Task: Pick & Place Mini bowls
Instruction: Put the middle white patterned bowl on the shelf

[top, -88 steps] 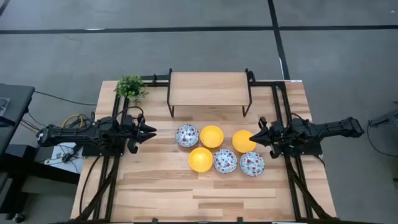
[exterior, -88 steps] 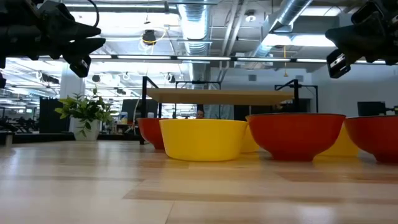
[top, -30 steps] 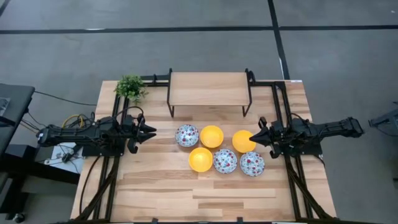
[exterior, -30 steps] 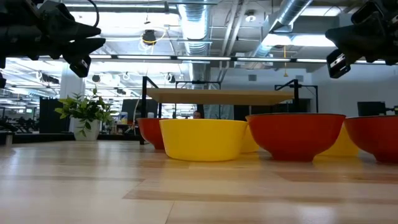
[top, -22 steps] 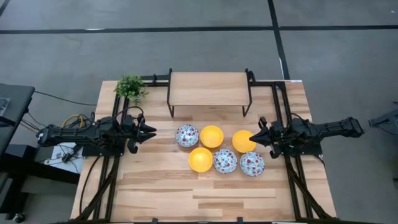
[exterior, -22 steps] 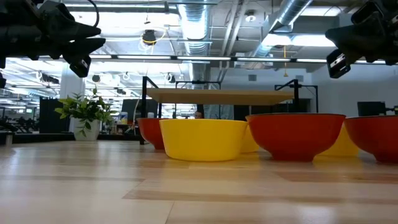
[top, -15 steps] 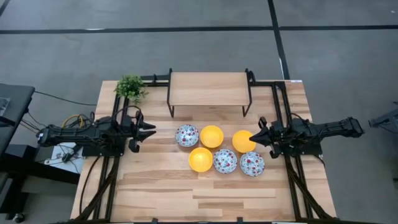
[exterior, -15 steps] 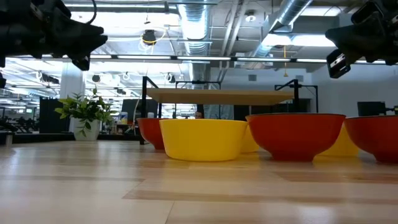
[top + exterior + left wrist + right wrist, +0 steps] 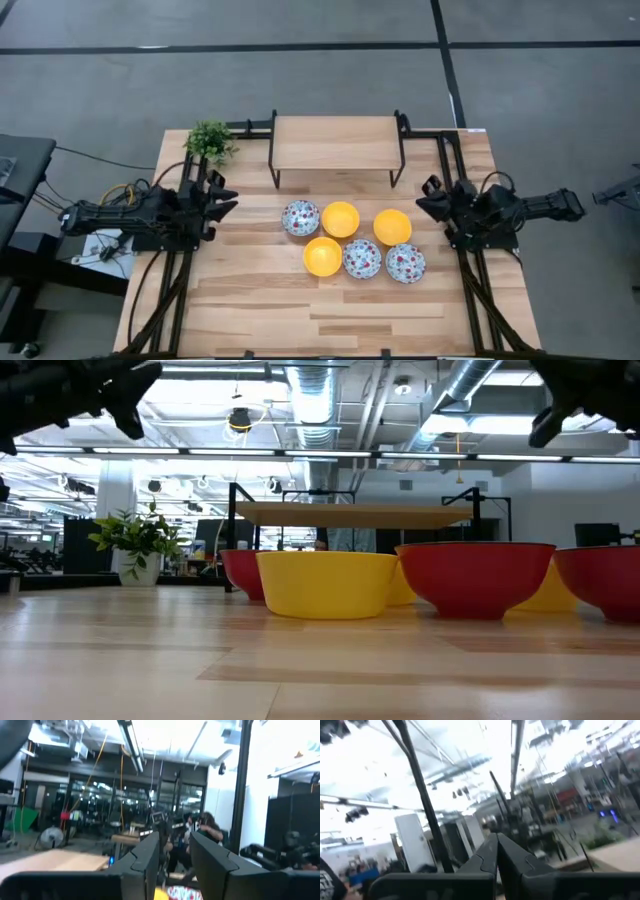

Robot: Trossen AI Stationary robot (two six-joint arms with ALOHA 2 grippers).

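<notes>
- The six mini bowls (image 9: 352, 241) sit clustered mid-table, in front of the wooden shelf (image 9: 336, 141): a speckled one, a yellow one and another yellow one in the back row, then a yellow and two speckled ones in front. None has moved, and none is held.
- My right gripper (image 9: 428, 196) was poised at the edge of the rightmost yellow bowl (image 9: 392, 227) half a second ago; it has now drawn back and swung toward the shelf side, clear of that bowl. Its fingers are pressed together, with nothing between them (the wrist view shows the tips meeting).
- My left gripper (image 9: 222, 193) has also tilted away, toward the potted plant (image 9: 209, 141), well apart from the bowls. Its fingers stand a narrow gap apart, empty.
- I judge no pick has begun: both arms look to be repositioning, so every bowl still awaits its first grasp.
</notes>
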